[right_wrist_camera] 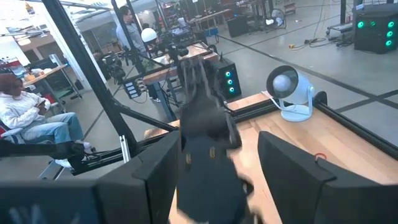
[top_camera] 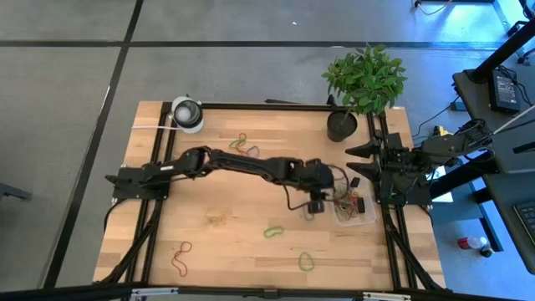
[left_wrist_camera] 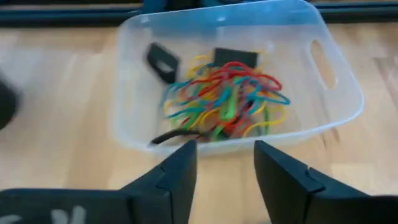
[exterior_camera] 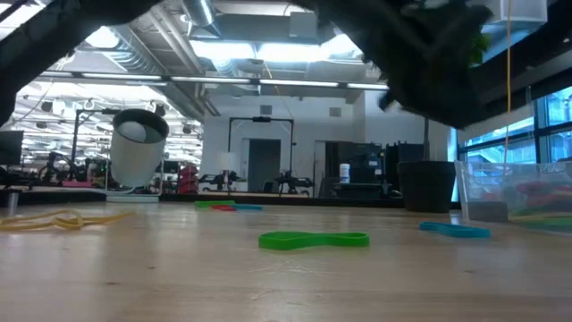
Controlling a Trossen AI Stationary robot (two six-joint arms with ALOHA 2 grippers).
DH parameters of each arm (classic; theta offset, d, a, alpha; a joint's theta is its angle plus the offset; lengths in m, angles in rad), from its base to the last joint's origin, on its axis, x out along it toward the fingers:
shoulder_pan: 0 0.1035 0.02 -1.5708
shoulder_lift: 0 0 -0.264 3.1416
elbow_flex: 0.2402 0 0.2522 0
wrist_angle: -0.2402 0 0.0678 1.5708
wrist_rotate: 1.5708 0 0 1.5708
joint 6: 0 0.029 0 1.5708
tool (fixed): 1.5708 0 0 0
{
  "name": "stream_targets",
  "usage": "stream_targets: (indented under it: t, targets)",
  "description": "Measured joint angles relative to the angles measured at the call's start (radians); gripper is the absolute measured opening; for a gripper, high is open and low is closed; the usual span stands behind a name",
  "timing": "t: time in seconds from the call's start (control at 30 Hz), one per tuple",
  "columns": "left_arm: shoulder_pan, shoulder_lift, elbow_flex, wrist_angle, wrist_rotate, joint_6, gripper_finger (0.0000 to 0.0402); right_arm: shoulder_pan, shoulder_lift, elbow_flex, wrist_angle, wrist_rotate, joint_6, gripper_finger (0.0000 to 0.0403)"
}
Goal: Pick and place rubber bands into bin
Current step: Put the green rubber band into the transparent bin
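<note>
Dark left gripper [left_wrist_camera: 225, 163] hovering just short of the bin [left_wrist_camera: 339, 93], fingers parted with a narrow gap and holding nothing. Stretched out from the left edge of the desk toward the right edge, arm nearly crossing the whole top in the high view, gripper [top_camera: 315, 203] right beside the bin [top_camera: 354, 216].

Clear plastic bin sitting near the right edge, about halfway along it, already stuffed with a tangle of rubber bands [left_wrist_camera: 224, 99], red, blue, yellow and green, plus a dark one draped by the near wall.

Loose ones scattered over the wood: green band [top_camera: 273, 232] a bit toward the front edge, another green one [top_camera: 306, 262] close to the front edge, red one [top_camera: 181, 257] by the front left corner, yellowish one [top_camera: 217, 219] mid-desk, a few more [top_camera: 241, 144] toward the back edge.

Right gripper [right_wrist_camera: 211, 168] parked at the right edge, fingers spread wide, empty.

Black plant pot [top_camera: 341, 125] at the back right corner, white-and-grey lamp [top_camera: 187, 114] near the back left corner.
</note>
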Motion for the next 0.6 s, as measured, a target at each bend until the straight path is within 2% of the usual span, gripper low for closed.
stream_targets:
  t: [0.13, 0.23, 0.33, 0.47, 0.6]
  targets:
    - [0.016, -0.096, -0.080, -0.050, -0.008, -0.005, 0.0103, 0.000, 0.000, 0.000, -0.001, 0.000, -0.002, 0.0216]
    - [0.022, -0.199, -0.241, 0.014, 0.005, 0.010, 0.0045, 0.000, 0.001, 0.000, -0.002, 0.000, 0.006, 0.0216]
    - [0.033, -0.339, -0.484, 0.158, 0.023, -0.021, 0.0009, 0.000, 0.010, 0.000, -0.015, 0.000, 0.028, 0.0216]
    - [0.049, -0.561, -0.860, 0.416, 0.016, -0.094, 0.0002, 0.000, 0.056, 0.000, -0.072, 0.000, 0.083, 0.0216]
    - [0.034, -0.794, -1.153, 0.599, 0.023, -0.104, 0.0002, -0.001, 0.145, -0.002, -0.111, 0.000, 0.110, 0.0216]
